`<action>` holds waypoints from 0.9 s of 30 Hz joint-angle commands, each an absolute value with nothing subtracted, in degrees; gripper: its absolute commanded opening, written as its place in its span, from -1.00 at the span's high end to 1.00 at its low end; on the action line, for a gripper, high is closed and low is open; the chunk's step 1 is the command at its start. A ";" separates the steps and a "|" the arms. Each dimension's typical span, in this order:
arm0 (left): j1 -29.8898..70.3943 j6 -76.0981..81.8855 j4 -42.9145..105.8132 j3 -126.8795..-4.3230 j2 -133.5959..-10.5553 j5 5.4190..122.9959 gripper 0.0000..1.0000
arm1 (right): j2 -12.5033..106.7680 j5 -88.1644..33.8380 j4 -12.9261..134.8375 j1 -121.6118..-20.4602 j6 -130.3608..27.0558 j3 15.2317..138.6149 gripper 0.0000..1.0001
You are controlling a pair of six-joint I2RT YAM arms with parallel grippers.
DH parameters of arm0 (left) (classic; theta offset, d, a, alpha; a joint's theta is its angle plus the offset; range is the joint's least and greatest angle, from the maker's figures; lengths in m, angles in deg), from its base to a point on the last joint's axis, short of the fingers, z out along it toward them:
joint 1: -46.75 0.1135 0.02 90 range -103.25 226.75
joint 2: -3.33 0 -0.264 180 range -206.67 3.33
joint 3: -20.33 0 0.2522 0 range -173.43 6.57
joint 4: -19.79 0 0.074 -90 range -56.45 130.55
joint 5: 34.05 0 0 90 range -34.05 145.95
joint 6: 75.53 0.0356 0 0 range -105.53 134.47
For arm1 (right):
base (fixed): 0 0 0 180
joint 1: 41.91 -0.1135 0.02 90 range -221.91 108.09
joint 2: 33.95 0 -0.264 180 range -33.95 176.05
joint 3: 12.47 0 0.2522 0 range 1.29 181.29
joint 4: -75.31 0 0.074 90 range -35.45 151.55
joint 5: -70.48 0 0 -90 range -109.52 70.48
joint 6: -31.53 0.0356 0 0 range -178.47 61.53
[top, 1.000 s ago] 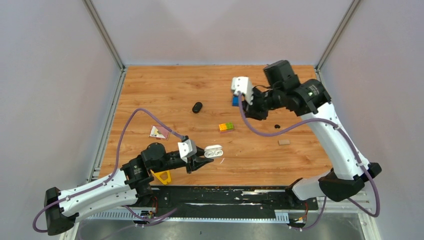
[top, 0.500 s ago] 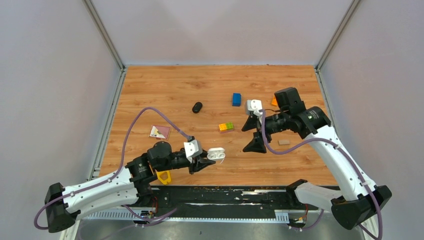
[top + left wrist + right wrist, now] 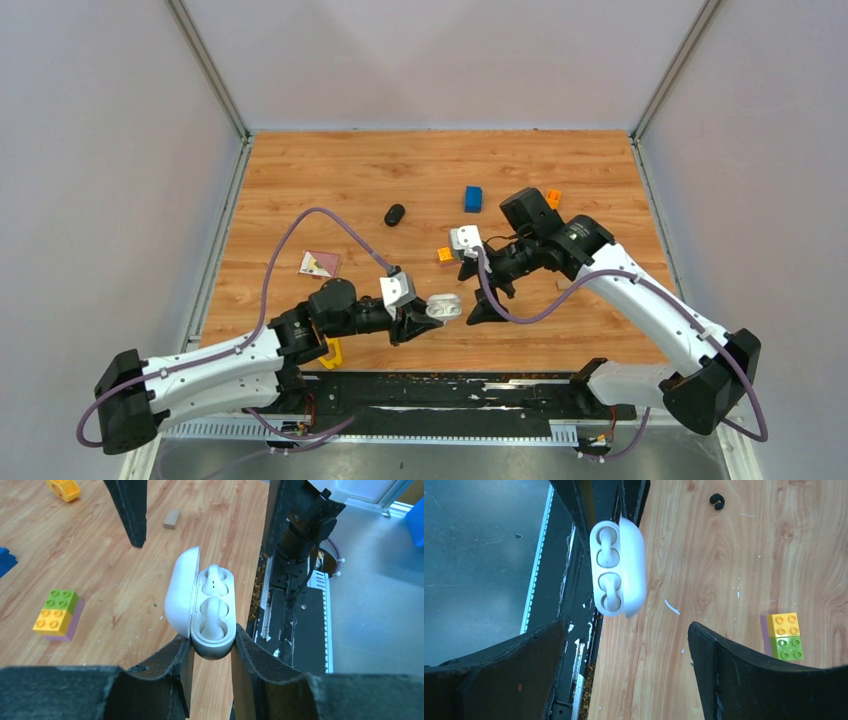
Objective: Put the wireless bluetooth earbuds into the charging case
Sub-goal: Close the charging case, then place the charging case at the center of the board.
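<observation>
The white charging case (image 3: 182, 587) has its lid swung open, and my left gripper (image 3: 210, 640) is shut on its lower end, holding it above the table top. Two white earbuds (image 3: 214, 580) (image 3: 212, 620) sit in its wells. From above, the case (image 3: 444, 307) sticks out of the left gripper (image 3: 420, 318). My right gripper (image 3: 477, 292) is open just right of it, and nothing is between its fingers (image 3: 744, 670). In the right wrist view the case (image 3: 631, 565) hangs ahead of the right gripper (image 3: 626, 627), apart from it.
A small black rounded thing (image 3: 395, 214) lies mid-table, too small to identify. Also here are a blue brick (image 3: 473, 198), an orange piece (image 3: 553, 198), a yellow-green brick (image 3: 786, 635), a tan block (image 3: 172, 519), a card (image 3: 319, 263) and a yellow piece (image 3: 331, 352). A black rail (image 3: 450, 385) borders the front edge.
The right arm swung from the far side down towards the case, and its jaws opened wide. The left arm carried the case a little to the right.
</observation>
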State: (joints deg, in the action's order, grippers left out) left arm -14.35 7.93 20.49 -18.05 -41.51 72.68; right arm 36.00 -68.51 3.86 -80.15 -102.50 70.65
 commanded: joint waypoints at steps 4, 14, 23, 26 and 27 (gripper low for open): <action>-14.64 2.37 9.62 -21.90 -47.03 72.36 1.00 | 36.35 -68.11 5.29 -82.72 -102.06 72.61 -0.88; -14.51 0.50 8.64 -22.24 -49.78 65.42 1.00 | 31.94 -68.56 0.85 -82.91 -102.06 71.91 -0.87; -14.54 -2.94 11.78 -22.01 -50.36 62.79 1.00 | 29.59 -59.57 2.50 -78.50 -97.01 76.60 -0.89; -14.52 -8.63 19.14 -24.06 -50.52 57.12 1.00 | 30.16 -52.55 -1.89 -72.72 -95.88 78.80 -0.99; -14.56 -10.39 21.75 -24.75 -50.81 56.17 1.00 | 31.03 -51.58 -5.85 -70.33 -95.65 79.90 -0.99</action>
State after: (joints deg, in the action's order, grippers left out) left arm -14.35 -3.26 14.83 -20.63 -50.58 62.67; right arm 30.96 -60.01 0.62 -76.65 -98.48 75.15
